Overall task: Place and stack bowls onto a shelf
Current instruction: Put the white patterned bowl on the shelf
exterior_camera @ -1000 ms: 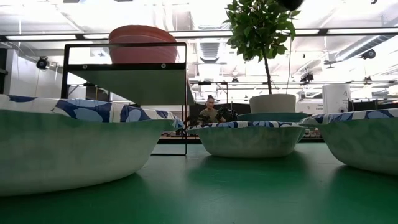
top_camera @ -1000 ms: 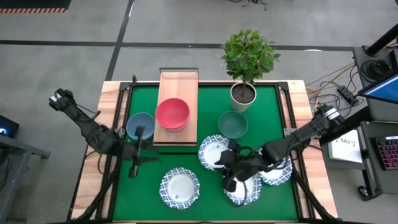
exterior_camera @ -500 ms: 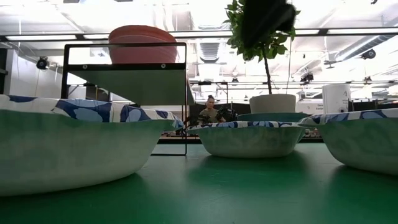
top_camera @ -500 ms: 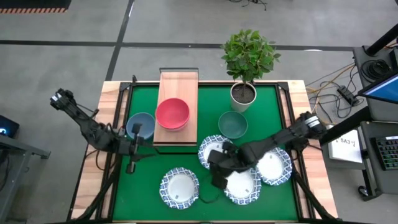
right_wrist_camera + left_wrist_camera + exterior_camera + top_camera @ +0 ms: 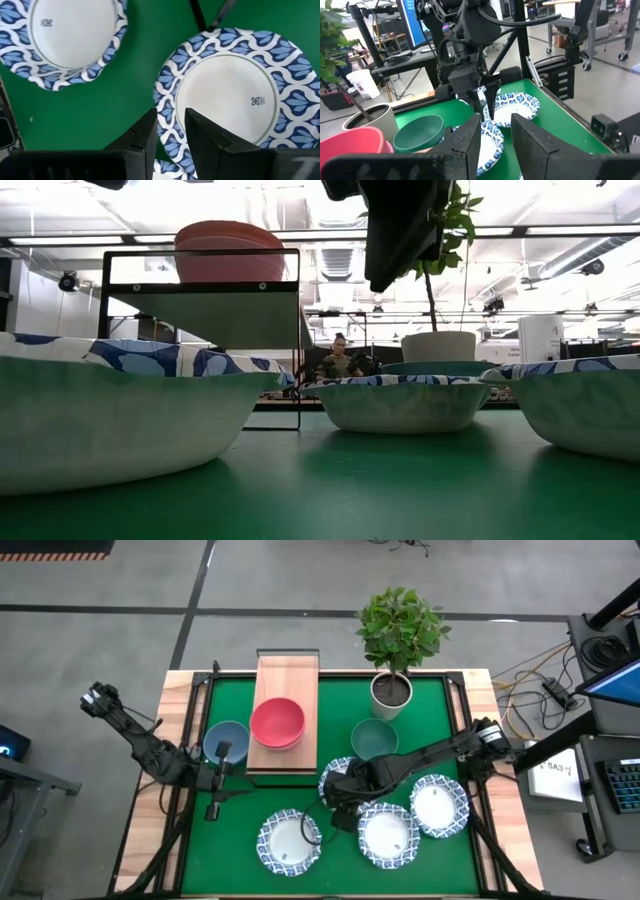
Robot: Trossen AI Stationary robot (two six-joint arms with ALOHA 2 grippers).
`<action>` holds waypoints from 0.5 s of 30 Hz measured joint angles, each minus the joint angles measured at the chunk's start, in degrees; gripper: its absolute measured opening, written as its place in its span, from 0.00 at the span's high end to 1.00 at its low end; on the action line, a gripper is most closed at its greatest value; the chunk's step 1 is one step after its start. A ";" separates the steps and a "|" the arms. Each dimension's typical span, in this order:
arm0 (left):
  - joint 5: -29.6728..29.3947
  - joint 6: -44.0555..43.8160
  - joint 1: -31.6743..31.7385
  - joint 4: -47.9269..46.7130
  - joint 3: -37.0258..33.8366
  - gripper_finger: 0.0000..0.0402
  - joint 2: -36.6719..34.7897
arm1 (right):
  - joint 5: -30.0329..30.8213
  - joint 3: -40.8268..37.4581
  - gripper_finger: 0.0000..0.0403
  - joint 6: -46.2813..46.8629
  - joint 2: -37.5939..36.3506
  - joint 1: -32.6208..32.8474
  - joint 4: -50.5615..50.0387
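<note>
Bowls with blue-patterned rims (image 5: pixel 337 783) sit on the green mat beside the shelf (image 5: pixel 287 715). The right gripper (image 5: pixel 335 798) hovers over one rim, fingers parted, empty. Light, flimsy, probably paper: pinch the rim edge.

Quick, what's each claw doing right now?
Left end effector: open, holding nothing, beside the blue bowl.
Right end effector: open, empty, above a patterned bowl.
</note>
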 joint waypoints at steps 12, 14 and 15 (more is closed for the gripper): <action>0.03 0.08 0.00 -0.28 0.04 0.77 -0.04 | 0.08 -0.11 0.78 -0.40 0.04 -0.75 0.20; 0.02 0.08 0.00 -0.28 0.04 0.77 -0.04 | 1.37 -0.11 0.77 -0.61 0.07 -0.75 0.20; 0.04 0.10 0.00 -0.28 0.04 0.77 -0.04 | 1.49 -0.11 0.77 -0.98 0.07 -0.75 0.19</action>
